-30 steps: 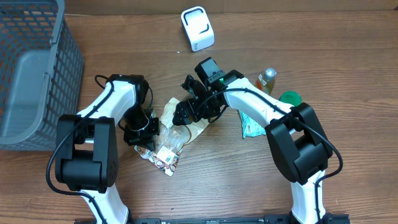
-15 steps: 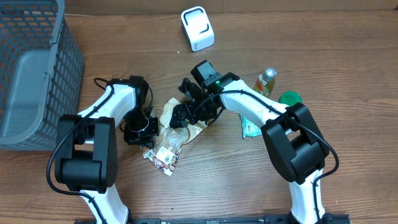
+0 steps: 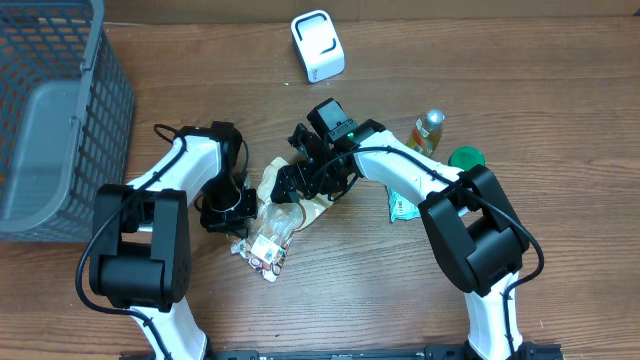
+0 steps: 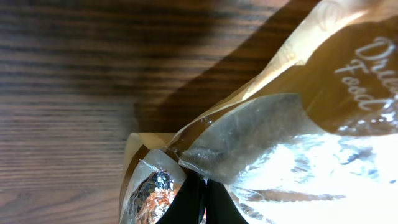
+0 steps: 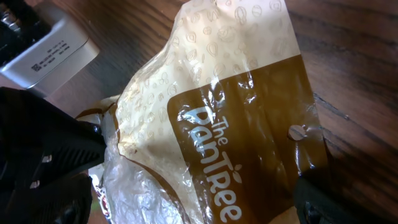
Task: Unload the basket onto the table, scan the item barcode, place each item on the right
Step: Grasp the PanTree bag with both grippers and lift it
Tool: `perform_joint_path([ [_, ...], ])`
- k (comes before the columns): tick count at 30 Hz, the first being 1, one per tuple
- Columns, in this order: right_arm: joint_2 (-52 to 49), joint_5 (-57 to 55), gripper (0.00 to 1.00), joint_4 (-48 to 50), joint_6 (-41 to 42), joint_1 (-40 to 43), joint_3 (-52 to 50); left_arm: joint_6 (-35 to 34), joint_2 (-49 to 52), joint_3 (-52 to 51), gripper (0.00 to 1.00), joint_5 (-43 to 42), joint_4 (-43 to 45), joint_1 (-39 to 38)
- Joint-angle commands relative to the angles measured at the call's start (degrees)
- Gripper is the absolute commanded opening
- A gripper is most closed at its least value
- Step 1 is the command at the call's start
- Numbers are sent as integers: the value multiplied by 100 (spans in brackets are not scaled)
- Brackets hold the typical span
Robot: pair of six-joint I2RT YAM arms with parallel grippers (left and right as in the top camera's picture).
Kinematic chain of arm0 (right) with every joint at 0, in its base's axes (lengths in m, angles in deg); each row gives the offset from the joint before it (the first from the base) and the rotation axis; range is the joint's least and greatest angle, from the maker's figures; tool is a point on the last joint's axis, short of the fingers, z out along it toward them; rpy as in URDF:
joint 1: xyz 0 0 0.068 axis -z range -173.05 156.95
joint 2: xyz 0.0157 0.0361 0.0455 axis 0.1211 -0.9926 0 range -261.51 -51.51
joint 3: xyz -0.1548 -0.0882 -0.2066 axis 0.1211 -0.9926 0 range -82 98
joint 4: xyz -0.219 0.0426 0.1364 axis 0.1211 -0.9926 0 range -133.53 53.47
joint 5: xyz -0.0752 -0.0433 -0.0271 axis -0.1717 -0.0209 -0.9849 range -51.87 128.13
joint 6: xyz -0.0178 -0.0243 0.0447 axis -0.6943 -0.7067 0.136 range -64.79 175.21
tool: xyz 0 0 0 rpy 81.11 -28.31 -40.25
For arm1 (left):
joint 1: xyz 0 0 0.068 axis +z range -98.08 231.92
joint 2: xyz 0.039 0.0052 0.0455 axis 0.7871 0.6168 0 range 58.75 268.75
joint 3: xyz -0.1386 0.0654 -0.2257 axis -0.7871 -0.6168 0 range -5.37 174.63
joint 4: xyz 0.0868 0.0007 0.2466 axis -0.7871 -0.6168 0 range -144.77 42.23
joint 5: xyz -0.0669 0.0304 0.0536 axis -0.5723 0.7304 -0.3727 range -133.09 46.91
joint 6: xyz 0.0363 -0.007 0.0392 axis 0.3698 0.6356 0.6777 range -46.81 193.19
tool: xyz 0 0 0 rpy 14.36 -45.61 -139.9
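A crumpled bag on a dark brown wood-grain table [image 3: 580, 300] filling the whole shot, unevenly lit, grain running left-right.

Far left on the wooden desk [image 3: 560, 300], partly cut off by the frame edge, a grey plastic basket [image 3: 108, 95] with slotted sides. Over on the right side, standing upright, a small bottle [image 3: 428, 130] of yellowish liquid, and just beside it toward the near edge a round green lid [image 3: 465, 158]. Near those two, lying flat and partly covered from above, a pale teal packet [image 3: 402, 205].
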Motion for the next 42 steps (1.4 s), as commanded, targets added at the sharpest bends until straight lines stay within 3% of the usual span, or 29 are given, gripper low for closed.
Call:
perform_joint_path([
  [1, -83, 52, 100, 2, 133, -83, -133, -149, -59, -57, 4, 98, 184, -55],
  [9, -81, 61, 100, 22, 588, -9, -273, -162, -59, -57, 4, 101, 634, -55],
  [21, -81, 734, 99, 52, 564, 358, -289, -87, -59, -57, 4, 101, 1338, -55],
  [30, -81, 739, 95, 1340, 1333, 323, -973, -76, -33, -57, 4, 101, 1475, -55],
  [42, -81, 1043, 83, 2100, 1633, 131, -1217, 105, 70, -57, 4, 103, 1563, -59],
])
